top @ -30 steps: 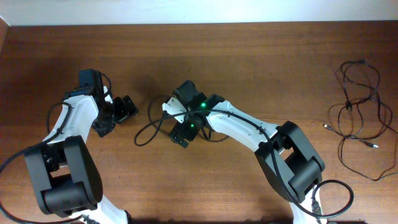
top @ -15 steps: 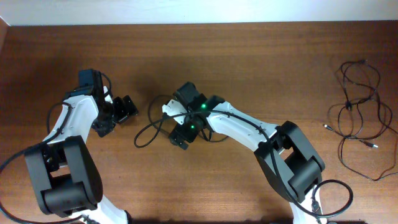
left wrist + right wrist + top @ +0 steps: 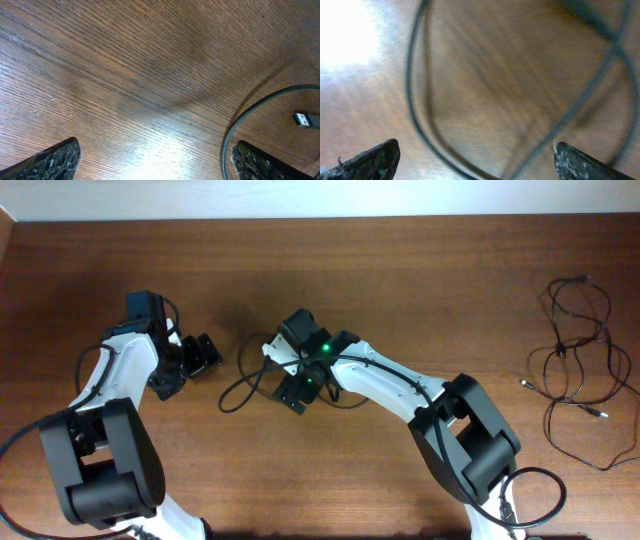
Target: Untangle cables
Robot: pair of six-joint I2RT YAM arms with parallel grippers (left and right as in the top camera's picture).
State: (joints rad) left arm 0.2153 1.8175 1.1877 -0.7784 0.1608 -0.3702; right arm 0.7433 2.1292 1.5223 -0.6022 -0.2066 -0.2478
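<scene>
Table (image 3: 400, 270): reddish-brown wood, fine darker grain lines (pale glare patches in wrist views). Cables (image 3: 575, 350): black. Plug (image 3: 304, 119): silvery, blue inside. Left arm (image 3: 115, 375), right arm (image 3: 385, 385): white shells, black joints. Green light (image 3: 325, 350) glows on right arm. Left gripper (image 3: 157, 162) fingers (image 3: 50, 161): black, grey-speckled. Right gripper (image 3: 475, 160) fingers (image 3: 370, 160): same. Wall strip (image 3: 300, 198): white.

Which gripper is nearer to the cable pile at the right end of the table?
Right. The right gripper is in the middle, far to the left of the pile; the left gripper is farther left still.
</scene>
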